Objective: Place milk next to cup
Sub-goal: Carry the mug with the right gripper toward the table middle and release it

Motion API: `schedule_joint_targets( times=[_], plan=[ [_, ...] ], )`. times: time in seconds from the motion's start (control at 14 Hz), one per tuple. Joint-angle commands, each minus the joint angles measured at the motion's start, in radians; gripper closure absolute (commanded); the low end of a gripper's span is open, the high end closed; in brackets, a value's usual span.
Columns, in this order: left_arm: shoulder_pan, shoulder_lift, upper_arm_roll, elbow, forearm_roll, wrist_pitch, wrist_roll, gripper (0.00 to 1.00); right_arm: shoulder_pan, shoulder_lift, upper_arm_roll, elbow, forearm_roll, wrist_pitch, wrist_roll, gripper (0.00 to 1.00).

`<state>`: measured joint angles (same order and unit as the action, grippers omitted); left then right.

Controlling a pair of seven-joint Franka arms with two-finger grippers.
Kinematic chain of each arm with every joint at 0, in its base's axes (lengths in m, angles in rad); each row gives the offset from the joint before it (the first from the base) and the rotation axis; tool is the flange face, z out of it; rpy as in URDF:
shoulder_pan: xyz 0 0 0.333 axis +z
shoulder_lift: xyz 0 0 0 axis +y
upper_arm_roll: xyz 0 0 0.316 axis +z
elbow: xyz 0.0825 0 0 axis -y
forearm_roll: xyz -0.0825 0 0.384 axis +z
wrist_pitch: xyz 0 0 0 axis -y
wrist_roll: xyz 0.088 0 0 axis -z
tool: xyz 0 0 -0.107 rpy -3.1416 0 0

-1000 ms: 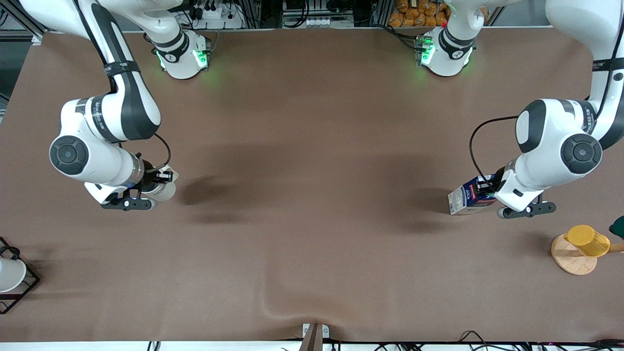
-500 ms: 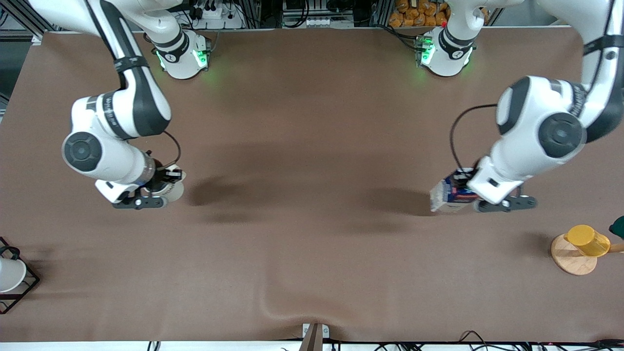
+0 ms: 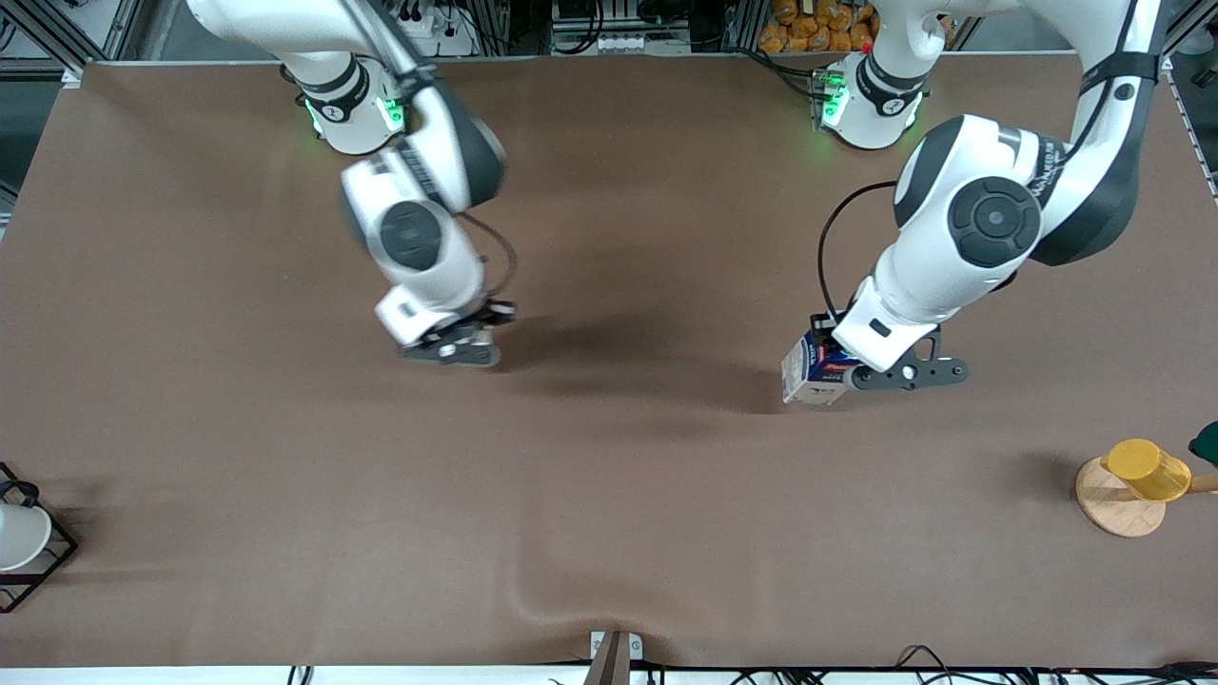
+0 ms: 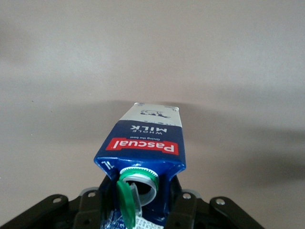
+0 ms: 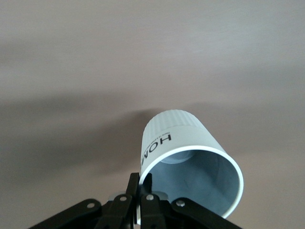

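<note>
The milk (image 3: 809, 373), a dark blue carton with whitish sides, hangs tilted over the table toward the left arm's end. My left gripper (image 3: 835, 363) is shut on it. In the left wrist view the milk (image 4: 143, 145) shows its red label and an open green cap, with my left gripper (image 4: 138, 212) clamped on both sides near the top. My right gripper (image 3: 466, 340) is over the table's middle part toward the right arm's end. In the right wrist view my right gripper (image 5: 144, 190) pinches the rim of the off-white cup (image 5: 183, 160). The cup is hidden under the hand in the front view.
A yellow cup (image 3: 1147, 468) lies on a round wooden coaster (image 3: 1109, 509) near the left arm's end. A black wire rack (image 3: 43, 561) with a white cup (image 3: 17, 535) stands at the right arm's end. The brown cloth (image 3: 609, 495) has a ridge near the front edge.
Both arms have moved toward the middle of the table with their loads. The right arm has moved much more, carrying the cup. The left arm has shifted the milk inward.
</note>
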<state>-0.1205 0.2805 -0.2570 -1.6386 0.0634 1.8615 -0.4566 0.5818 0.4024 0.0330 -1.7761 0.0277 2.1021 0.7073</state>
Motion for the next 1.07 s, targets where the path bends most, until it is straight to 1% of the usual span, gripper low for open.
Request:
schedule_joint_targets(
  times=[0.0, 0.07, 0.14, 0.36, 0.5, 0.71, 0.79, 0.86, 0.93, 1.0],
  plan=[
    [0.022, -0.018, 0.002, 0.049, 0.001, -0.051, 0.007, 0.88, 0.049, 0.11, -0.013, 0.07, 0.009, 0.145, 0.044, 1.0],
    [0.024, -0.018, 0.005, 0.066, 0.001, -0.06, 0.007, 0.88, 0.056, 0.14, -0.013, 0.09, 0.008, 0.171, 0.041, 1.0],
    [0.024, -0.018, 0.007, 0.081, 0.002, -0.064, 0.007, 0.88, 0.058, 0.159, -0.013, 0.119, 0.008, 0.165, 0.035, 1.0],
    [0.025, -0.02, 0.01, 0.105, 0.006, -0.099, 0.007, 0.88, 0.058, 0.182, -0.013, 0.141, 0.008, 0.164, 0.035, 1.0],
    [0.027, -0.023, 0.01, 0.115, 0.006, -0.111, 0.009, 0.88, 0.076, 0.202, -0.015, 0.148, 0.008, 0.165, 0.043, 1.0],
    [0.027, -0.023, 0.01, 0.135, 0.004, -0.137, 0.009, 0.88, 0.079, 0.208, -0.013, 0.165, 0.014, 0.164, 0.056, 1.0],
    [0.025, -0.026, 0.01, 0.134, 0.004, -0.139, 0.009, 0.88, 0.085, 0.211, -0.015, 0.165, 0.009, 0.164, 0.069, 0.96],
    [0.025, -0.026, 0.01, 0.135, 0.006, -0.145, 0.009, 0.88, 0.095, 0.21, -0.018, 0.165, 0.005, 0.164, 0.076, 0.83],
    [0.025, -0.026, 0.01, 0.135, 0.007, -0.145, 0.009, 0.88, 0.092, 0.21, -0.018, 0.167, 0.008, 0.164, 0.078, 0.75],
    [0.025, -0.027, 0.008, 0.138, 0.007, -0.151, 0.009, 0.88, 0.092, 0.21, -0.018, 0.171, 0.008, 0.164, 0.078, 0.62]
  ],
)
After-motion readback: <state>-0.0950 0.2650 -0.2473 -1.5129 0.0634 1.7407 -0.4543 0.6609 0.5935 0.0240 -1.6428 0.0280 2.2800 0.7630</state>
